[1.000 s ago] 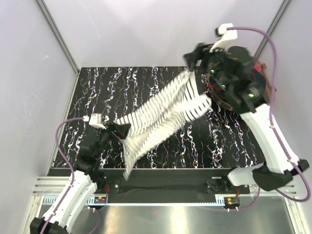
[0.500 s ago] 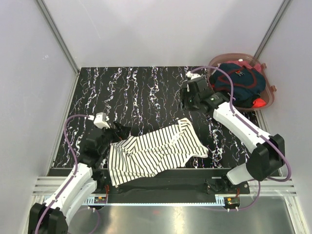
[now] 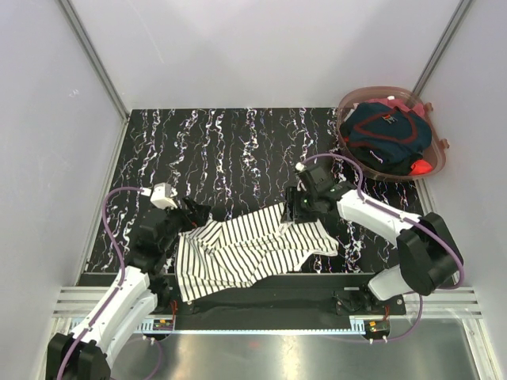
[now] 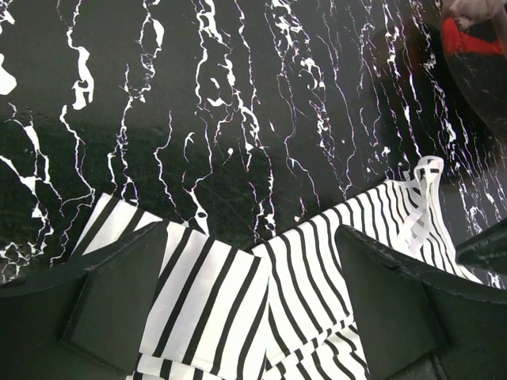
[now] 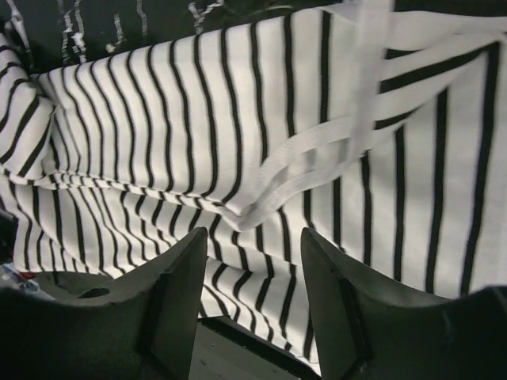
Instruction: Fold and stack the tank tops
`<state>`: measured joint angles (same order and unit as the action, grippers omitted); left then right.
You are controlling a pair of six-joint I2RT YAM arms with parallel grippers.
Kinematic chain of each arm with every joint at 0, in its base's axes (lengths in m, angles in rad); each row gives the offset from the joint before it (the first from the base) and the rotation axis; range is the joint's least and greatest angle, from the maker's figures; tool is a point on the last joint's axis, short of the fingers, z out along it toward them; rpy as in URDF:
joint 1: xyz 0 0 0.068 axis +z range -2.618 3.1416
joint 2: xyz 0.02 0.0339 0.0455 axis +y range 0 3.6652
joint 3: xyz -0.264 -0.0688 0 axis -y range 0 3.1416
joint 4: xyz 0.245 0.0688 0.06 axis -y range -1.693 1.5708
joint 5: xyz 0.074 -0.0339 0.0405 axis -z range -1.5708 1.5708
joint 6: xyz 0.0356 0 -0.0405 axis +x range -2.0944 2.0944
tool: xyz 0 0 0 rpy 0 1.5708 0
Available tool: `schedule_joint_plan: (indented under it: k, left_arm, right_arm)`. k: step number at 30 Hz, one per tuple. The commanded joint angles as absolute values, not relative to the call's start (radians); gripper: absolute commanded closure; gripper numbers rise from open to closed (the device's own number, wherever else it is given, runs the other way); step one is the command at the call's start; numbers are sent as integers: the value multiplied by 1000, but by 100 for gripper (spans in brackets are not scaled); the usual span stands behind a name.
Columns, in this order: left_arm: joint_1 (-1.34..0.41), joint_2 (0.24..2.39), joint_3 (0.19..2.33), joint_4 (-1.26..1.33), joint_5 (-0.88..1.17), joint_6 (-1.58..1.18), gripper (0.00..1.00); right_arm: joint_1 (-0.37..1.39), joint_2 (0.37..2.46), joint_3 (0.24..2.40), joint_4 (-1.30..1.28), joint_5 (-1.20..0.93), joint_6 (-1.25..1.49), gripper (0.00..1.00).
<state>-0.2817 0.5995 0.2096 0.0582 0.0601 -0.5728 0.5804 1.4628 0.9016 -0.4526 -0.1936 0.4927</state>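
The white tank top with thin navy stripes [image 3: 245, 249] lies on the black marbled table [image 3: 238, 150] near the front edge, no longer hanging in the air like a second ago. Its long side runs left to right, hem at the left, straps pointing right and a bit away. The right gripper [image 3: 295, 209] has come down over the straps, fingers spread. The left gripper [image 3: 196, 215] stays at the hem, fingers wide apart. The dark navy tank top [image 3: 384, 134] sits in the reddish plastic tub [image 3: 360, 95].
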Motion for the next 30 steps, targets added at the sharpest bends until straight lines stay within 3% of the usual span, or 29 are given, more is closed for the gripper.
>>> schedule_joint_plan:
  k: [1,13,20,23,25,30]
  left_arm:
    - [-288,595,256,84,35,-568,6]
    - [-293,600,255,87,32,-568,8]
    - [-299,615,256,94,37,-568,9]
    - [-304,621,256,97,34,-568,9]
    - [-307,626,259,97,34,-568,10]
    - [-318,629,262,91,22,-563,11]
  right_arm:
    - [623,1453,900,-347,-265,534,43]
    - [670,1597,902,-273,-305,563,49]
    - [683,1637,917,-291,-313,558,58]
    - [683,1614,913,-334,-311,543,72]
    - [684,1595,911,-350,-318,528,99]
    - [683,1522,905,-393,-255,512,100]
